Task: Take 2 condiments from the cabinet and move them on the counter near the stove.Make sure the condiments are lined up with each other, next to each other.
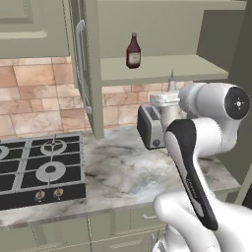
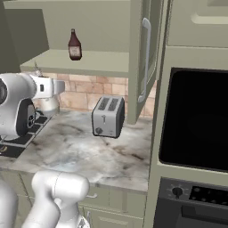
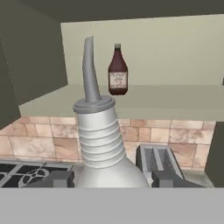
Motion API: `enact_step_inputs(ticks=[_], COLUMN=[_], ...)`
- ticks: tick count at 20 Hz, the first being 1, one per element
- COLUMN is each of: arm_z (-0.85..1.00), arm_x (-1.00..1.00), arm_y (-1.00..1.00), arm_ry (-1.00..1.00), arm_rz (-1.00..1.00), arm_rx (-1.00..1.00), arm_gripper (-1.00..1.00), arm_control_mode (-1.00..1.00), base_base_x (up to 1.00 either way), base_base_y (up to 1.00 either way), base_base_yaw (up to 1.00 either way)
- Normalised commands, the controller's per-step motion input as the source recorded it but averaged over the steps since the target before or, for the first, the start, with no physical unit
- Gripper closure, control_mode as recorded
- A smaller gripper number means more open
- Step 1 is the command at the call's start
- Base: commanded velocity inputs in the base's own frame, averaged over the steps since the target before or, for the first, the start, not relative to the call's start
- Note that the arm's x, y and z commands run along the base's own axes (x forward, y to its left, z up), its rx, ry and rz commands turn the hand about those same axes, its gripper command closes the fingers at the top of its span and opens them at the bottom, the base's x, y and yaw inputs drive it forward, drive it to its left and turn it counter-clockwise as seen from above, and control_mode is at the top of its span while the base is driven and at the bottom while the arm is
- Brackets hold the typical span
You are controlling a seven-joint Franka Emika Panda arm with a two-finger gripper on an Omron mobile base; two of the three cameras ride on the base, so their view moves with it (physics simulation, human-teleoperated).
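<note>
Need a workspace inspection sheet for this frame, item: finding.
Surface: marble counter, veined, beside the stove.
Job's things: dark red-brown bottle upright on the cabinet shelf, door open; white bottle out of the cabinet, held between the pincer fingers, spout up.
Clutter: silver toaster on the counter.
Grippers: pincer shut on the white bottle, above the counter.
Cables: nothing seen.
Surroundings: brick-tile backsplash, built-in oven, lower drawers.
</note>
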Motion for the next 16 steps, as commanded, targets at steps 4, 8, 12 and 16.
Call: enact_step_inputs(ticks=[4,8,12,16], arm_z=[-0.79,-0.66,-0.59,-0.43], arm_x=[0.30,0.49,0.77,0.85], arm_y=[0.48,0.27,0.11,0.09], arm_ry=[0.01,0.00,0.02,0.12], arm_rz=[0.26,0.25,0.21,0.18], arm_rx=[-0.02,0.00,0.00,0.00], arm_gripper=[1.00,1.00,1.00,1.00], arm_control_mode=[-1.00,-1.00,-1.00,-1.00], base_base_x=[0.00,0.00,0.00,0.00], base_base_y=[0.00,0.00,0.00,0.00], base_base_yaw=[0.00,0.00,0.00,0.00])
